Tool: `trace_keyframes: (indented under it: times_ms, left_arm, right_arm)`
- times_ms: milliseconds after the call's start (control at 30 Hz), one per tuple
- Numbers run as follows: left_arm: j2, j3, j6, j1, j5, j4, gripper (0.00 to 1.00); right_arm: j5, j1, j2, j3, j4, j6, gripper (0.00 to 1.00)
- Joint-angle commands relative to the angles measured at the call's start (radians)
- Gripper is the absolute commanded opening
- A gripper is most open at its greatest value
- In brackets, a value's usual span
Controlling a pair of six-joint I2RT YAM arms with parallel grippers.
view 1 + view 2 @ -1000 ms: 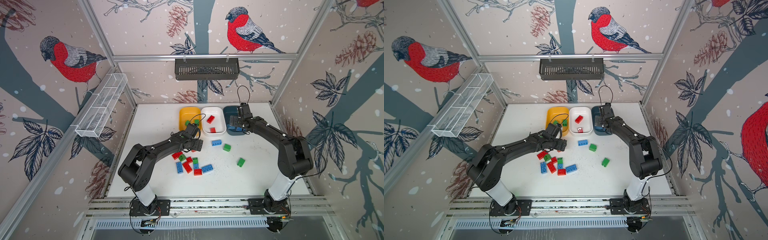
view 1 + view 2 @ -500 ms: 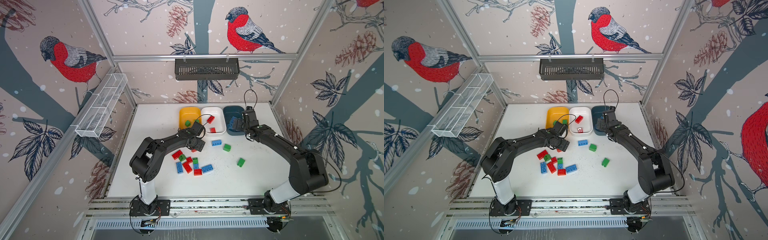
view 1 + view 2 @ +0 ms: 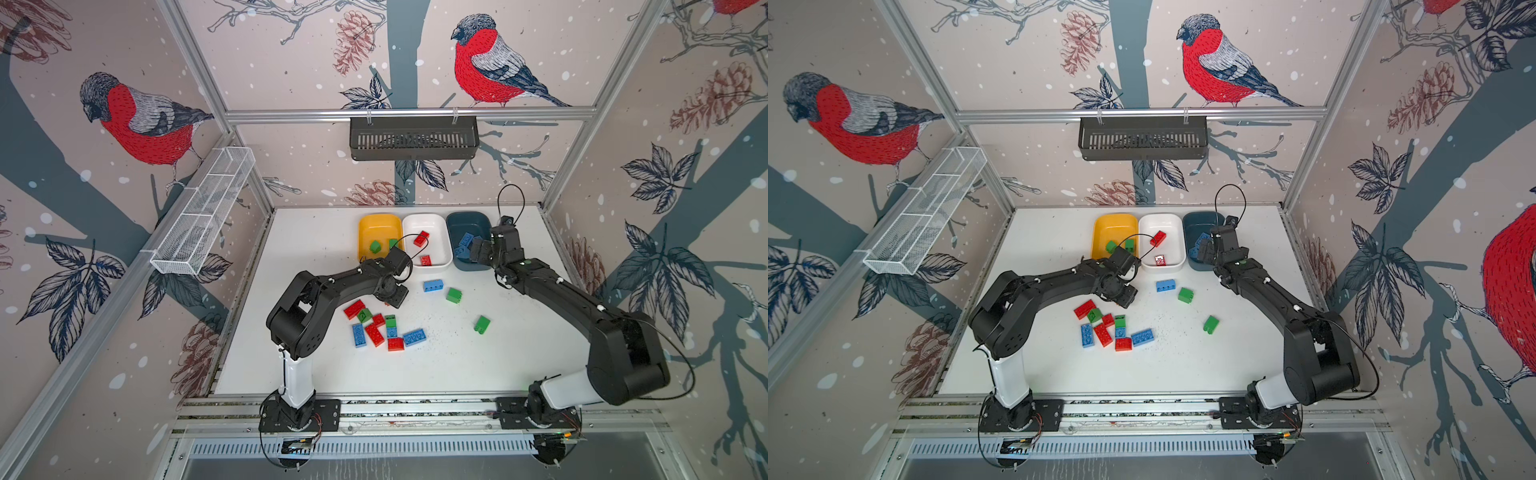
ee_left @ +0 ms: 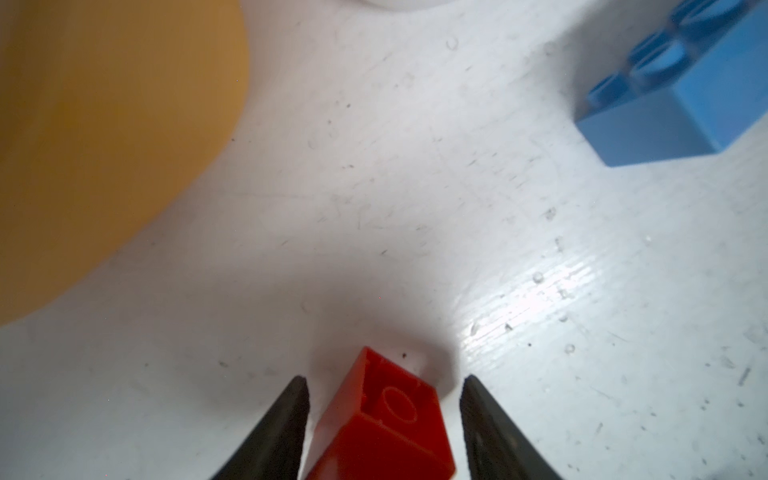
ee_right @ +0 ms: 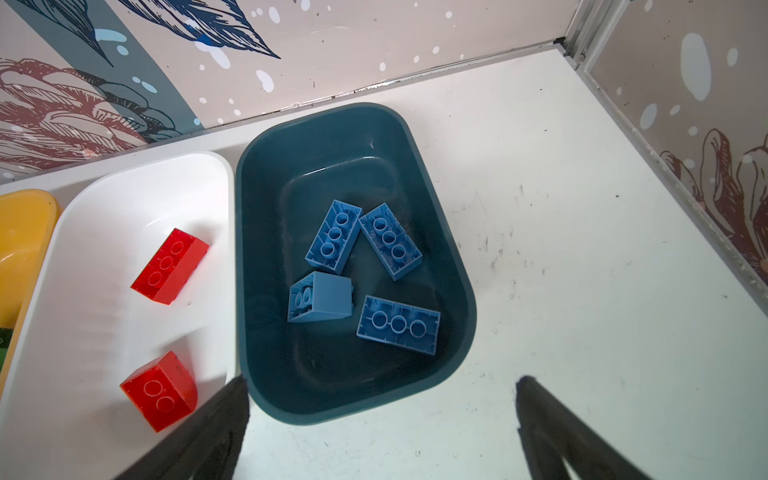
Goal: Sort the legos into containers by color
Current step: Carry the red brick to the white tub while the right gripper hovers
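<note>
L gripper (image 4: pixel 385 377) is sitting around a red brick (image 4: pixel 386 428), fingers (image 4: pixel 278 440) not touching it. R gripper (image 5: pixel 383 378) is hanging by the blue tub (image 5: pixel 266 208), fingers far apart, empty.

Bullfinch-and-pinecone wallpaper (image 3: pixel 145 120) in an aluminium frame (image 3: pixel 291 114), scuffed white tabletop (image 3: pixel 457 365), black slotted basket (image 3: pixel 413 139), white wire rack (image 3: pixel 203 212).

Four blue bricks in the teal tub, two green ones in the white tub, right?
Not quite. The white tub holds two red bricks, not green; the right wrist view shows them. The teal tub does hold four blue bricks.
</note>
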Motion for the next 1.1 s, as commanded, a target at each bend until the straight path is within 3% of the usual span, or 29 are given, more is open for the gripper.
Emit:
trace_keyframes:
  times_ms: [0,133,500,900,1067]
  left_arm:
    - [0.001,0.007,0.013,-0.005,0.024,-0.026,0.59]
    - [0.003,0.007,0.010,-0.008,0.017,-0.047,0.56]
    - [-0.009,0.009,0.007,-0.021,0.029,-0.052,0.32]
    - [-0.022,0.144,-0.058,-0.015,0.196,0.081,0.28]
    - [0.070,0.311,-0.154,-0.009,0.164,0.162,0.27]
  right_arm:
    - [0.021,0.000,-0.002,-0.002,0.025,0.013,1.00]
    - [0.021,0.000,-0.006,-0.006,0.025,0.011,0.99]
    - [0.021,0.001,-0.016,-0.014,0.025,0.012,0.99]
    - [-0.016,0.003,-0.097,-0.063,0.071,0.011,0.99]
    - [-0.074,0.003,-0.142,-0.106,0.113,-0.011,0.99]
